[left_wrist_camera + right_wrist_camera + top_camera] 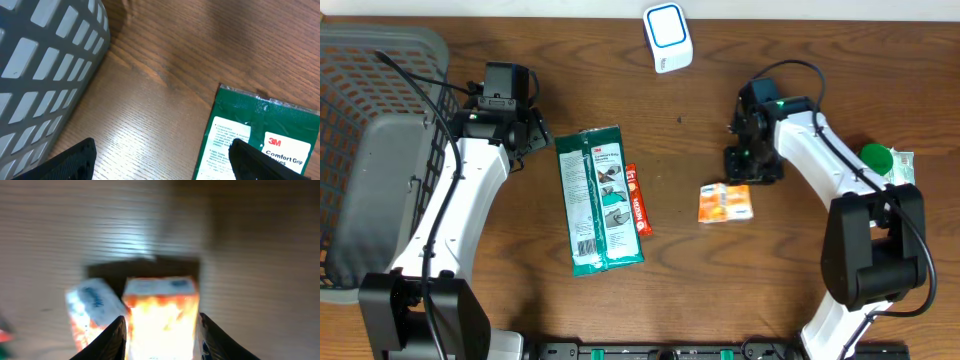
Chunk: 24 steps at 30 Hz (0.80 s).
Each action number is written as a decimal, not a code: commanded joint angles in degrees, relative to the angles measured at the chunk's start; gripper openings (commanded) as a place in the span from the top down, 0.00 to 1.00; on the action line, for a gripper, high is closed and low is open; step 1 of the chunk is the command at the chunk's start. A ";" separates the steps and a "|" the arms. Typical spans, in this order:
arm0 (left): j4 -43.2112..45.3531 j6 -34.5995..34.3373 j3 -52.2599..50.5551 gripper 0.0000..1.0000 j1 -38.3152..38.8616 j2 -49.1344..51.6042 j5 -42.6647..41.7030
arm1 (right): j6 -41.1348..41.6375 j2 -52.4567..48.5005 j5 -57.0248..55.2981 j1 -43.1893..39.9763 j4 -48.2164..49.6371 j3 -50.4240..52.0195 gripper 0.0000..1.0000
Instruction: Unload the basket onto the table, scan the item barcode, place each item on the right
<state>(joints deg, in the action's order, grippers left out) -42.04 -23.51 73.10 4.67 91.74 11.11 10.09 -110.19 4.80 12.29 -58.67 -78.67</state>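
The orange packet (725, 203) is down by the right side of the desk (720, 290), just under the right hand (161, 327). The two fingers (112, 340) are at the packet, partly open. The close picture is too blurry, so I cannot tell if they pinch it or not. If the hold is loose, the packet could slip out or spin on the way up, and then its barcode would face away from the scanner (668, 37). The scanner sits right by the far edge of the desk, so a bump could knock it off. The way from the packet to the scanner is bare wood, with good room to move. The green pack (600, 200) and the red stick (637, 200) lie side by side to the left. The left hand (162, 165) is wide open and holds nothing, and it hangs between the basket (380, 150) and the green pack.
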 commanded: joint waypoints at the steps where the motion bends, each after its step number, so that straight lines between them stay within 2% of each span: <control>1: -0.15 0.57 0.26 0.15 0.02 -0.02 0.98 | 0.57 0.81 -8.66 -1.92 -0.50 -0.20 0.59; 7: -0.15 0.57 0.26 0.15 0.02 -0.02 0.96 | 0.57 3.43 -2.78 -2.19 -1.40 -2.05 0.54; 10: -0.15 0.57 0.26 0.15 0.02 -0.02 0.98 | 0.61 4.52 1.40 -0.96 -2.54 -2.05 0.58; 13: -0.15 0.57 0.26 0.15 0.02 -0.02 0.96 | 1.68 4.44 1.14 1.84 -4.85 -1.49 0.68; 16: -0.15 0.57 0.26 0.15 0.02 -0.02 0.96 | 1.66 4.44 1.11 5.09 -4.79 -0.55 0.74; 20: -0.15 0.57 0.26 0.15 0.02 -0.02 0.98 | 2.73 4.44 0.66 9.75 -2.67 0.81 0.84; 23: -0.15 0.57 0.26 0.15 0.02 -0.02 0.98 | 6.12 4.44 -2.45 11.85 -0.24 2.38 0.99; 24: -0.15 0.57 0.26 0.15 0.02 -0.02 0.98 | 6.86 4.44 -3.23 12.22 0.59 2.99 0.99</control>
<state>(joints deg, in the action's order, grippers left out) -42.02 -23.51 73.10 4.67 91.74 11.11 13.58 -106.74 4.27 23.70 -58.83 -77.17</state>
